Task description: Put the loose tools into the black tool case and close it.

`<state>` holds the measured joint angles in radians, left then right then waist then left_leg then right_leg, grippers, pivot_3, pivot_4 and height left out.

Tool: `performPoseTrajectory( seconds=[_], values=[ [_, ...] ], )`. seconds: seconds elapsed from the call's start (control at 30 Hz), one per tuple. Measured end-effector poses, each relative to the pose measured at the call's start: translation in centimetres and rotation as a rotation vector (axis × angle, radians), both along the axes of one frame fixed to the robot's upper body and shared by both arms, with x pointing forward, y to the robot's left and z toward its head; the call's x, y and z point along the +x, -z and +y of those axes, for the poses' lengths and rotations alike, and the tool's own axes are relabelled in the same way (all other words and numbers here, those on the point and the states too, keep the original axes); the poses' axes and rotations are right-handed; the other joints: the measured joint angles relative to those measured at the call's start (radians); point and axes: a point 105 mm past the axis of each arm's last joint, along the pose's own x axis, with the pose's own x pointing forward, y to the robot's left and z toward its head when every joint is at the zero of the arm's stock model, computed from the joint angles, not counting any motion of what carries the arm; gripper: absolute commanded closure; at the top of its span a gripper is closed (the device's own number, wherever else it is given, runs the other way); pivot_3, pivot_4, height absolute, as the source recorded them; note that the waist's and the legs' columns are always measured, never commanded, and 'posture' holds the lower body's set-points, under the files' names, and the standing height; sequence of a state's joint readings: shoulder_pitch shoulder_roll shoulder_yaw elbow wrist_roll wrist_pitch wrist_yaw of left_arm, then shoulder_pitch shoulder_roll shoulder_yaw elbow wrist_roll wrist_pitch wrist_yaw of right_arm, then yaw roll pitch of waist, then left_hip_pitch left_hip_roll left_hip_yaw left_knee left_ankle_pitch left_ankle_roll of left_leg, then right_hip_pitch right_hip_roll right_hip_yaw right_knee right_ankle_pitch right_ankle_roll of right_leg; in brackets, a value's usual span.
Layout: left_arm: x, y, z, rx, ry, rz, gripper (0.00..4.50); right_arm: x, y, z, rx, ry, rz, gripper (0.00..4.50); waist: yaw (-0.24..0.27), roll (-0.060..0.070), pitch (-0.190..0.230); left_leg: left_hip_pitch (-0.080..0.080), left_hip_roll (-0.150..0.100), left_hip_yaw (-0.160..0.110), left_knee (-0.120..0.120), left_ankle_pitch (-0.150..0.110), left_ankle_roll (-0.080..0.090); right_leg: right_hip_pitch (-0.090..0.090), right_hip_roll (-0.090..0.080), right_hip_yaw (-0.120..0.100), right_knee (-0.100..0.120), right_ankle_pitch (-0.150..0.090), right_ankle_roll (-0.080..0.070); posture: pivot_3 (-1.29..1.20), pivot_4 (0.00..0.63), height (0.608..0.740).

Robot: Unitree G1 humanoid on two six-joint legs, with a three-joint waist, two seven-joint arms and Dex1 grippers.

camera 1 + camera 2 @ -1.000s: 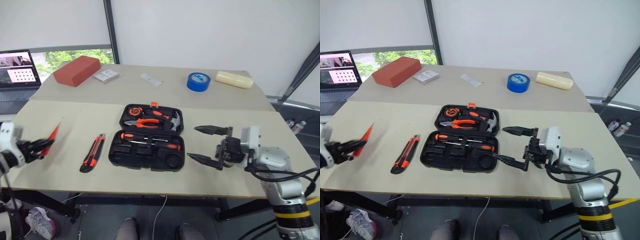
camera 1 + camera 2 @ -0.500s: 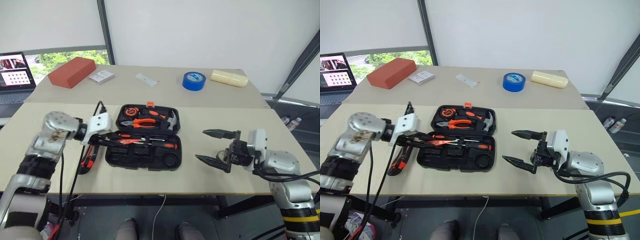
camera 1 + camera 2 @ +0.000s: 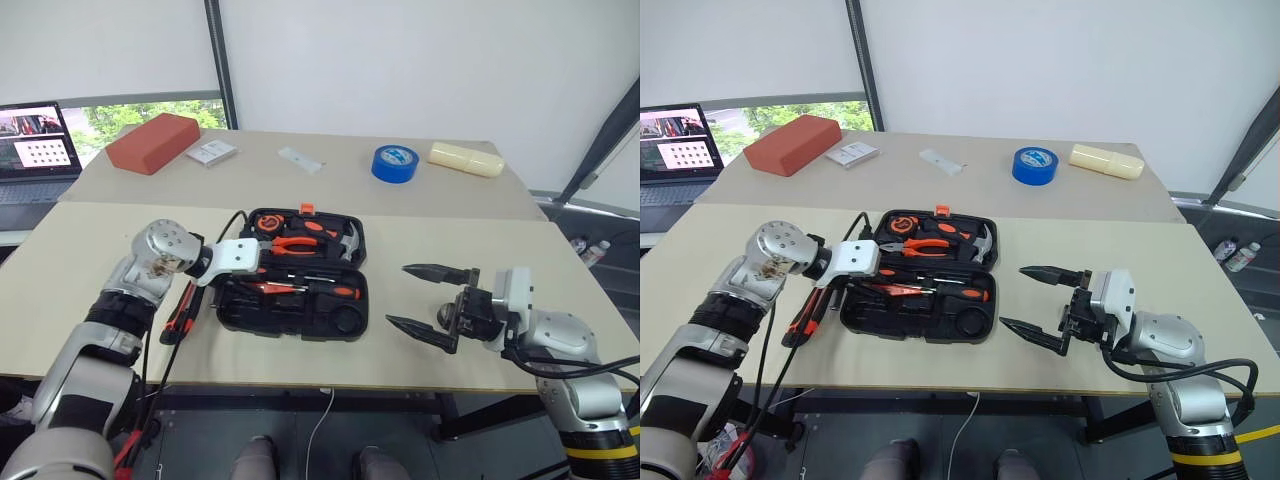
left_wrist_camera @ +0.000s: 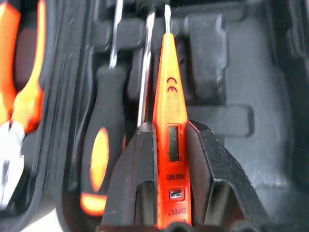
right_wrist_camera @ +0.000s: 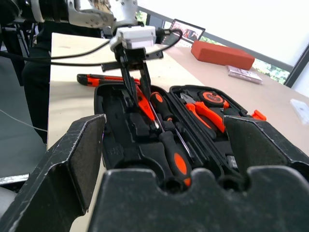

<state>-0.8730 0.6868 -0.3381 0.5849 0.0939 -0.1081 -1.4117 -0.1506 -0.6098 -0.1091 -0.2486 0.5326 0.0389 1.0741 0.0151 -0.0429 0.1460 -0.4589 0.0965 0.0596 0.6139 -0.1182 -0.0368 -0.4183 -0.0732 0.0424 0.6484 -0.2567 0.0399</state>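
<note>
The black tool case [image 3: 292, 318] lies open in the middle of the near table, lid half at the back. My left gripper [image 4: 171, 128] is shut on the small all-orange screwdriver [image 4: 169, 111] and points steeply down over the case's front half. The screwdriver's tip sits just beside an orange-and-black handled screwdriver [image 4: 99, 164] lying in its recess; whether they touch I cannot tell. The orange-and-black utility knife [image 3: 178, 318] lies on the table left of the case, partly under my left arm. My right gripper [image 3: 420, 300] hovers open to the right of the case, holding nothing.
Orange-handled pliers [image 3: 290, 242] and a hammer [image 3: 350, 240] rest in the lid half. On the far table stand a red block [image 3: 152, 141], a white card [image 3: 212, 151], a blue tape roll [image 3: 397, 162] and a cream block [image 3: 467, 158]. A laptop [image 3: 35, 140] is at far left.
My left arm has swung in from the table's left side to over the case, rolling its wrist, with the orange screwdriver still held. The right gripper has stayed put.
</note>
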Motion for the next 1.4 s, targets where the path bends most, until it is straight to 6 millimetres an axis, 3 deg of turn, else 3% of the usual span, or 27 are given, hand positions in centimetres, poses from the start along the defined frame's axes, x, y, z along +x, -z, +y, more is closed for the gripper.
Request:
performPoseTrajectory(
  seconds=[0.7, 0.97, 1.03, 1.07, 1.2, 1.4],
  values=[
    [-0.1, 0.2, 1.5, 0.187, 0.028, -0.034, 4.07, 0.0, 0.2, 0.5, 0.008, -0.015, 0.007, 0.00, -0.015, 0.000, 0.000, 0.003, 0.001, -0.002, 0.000, 0.000, 0.000, 0.001, 0.003, 0.001, 0.002, 0.000, 0.000, 0.00, 0.150, 0.740],
    [0.0, 0.6, 2.2, 0.258, 0.051, -0.071, 4.07, -0.1, 0.2, 0.6, -0.007, -0.029, -0.001, 0.00, -0.019, 0.001, -0.001, 0.018, 0.001, -0.001, -0.004, 0.000, 0.000, 0.015, 0.002, 0.001, 0.001, -0.008, -0.003, 0.00, 0.150, 0.740],
    [0.0, 0.6, 2.3, 0.242, 0.046, -0.065, 3.07, -0.1, 0.3, 0.6, -0.010, -0.028, -0.001, 0.00, -0.022, 0.002, -0.001, 0.018, 0.001, -0.001, -0.004, 0.000, 0.000, 0.015, 0.002, 0.001, 0.001, -0.008, -0.003, 0.00, 0.150, 0.740],
    [-0.1, 0.6, 2.2, 0.215, 0.043, -0.061, 2.91, 0.0, 0.4, 0.5, -0.013, -0.024, 0.001, 0.00, -0.023, 0.002, -0.001, 0.018, 0.001, -0.001, -0.004, 0.000, 0.000, 0.015, 0.002, 0.001, 0.001, -0.008, -0.002, 0.00, 0.150, 0.740],
    [-0.7, 1.1, 2.0, 0.130, 0.079, -0.027, 1.40, 0.1, 0.6, 0.4, -0.013, -0.017, 0.010, 0.00, -0.026, 0.002, -0.001, 0.017, 0.001, -0.002, -0.004, 0.000, 0.000, 0.014, 0.003, 0.001, 0.001, -0.005, 0.000, 0.00, 0.150, 0.740],
    [-1.1, -1.3, 2.3, -0.103, 0.097, -0.018, 1.40, 0.1, 0.7, 0.3, -0.016, -0.020, 0.016, 0.00, -0.022, 0.002, 0.000, 0.014, 0.001, -0.002, -0.004, 0.000, 0.000, 0.013, 0.002, 0.000, 0.001, -0.004, -0.002, 0.00, 0.150, 0.740]
  ],
)
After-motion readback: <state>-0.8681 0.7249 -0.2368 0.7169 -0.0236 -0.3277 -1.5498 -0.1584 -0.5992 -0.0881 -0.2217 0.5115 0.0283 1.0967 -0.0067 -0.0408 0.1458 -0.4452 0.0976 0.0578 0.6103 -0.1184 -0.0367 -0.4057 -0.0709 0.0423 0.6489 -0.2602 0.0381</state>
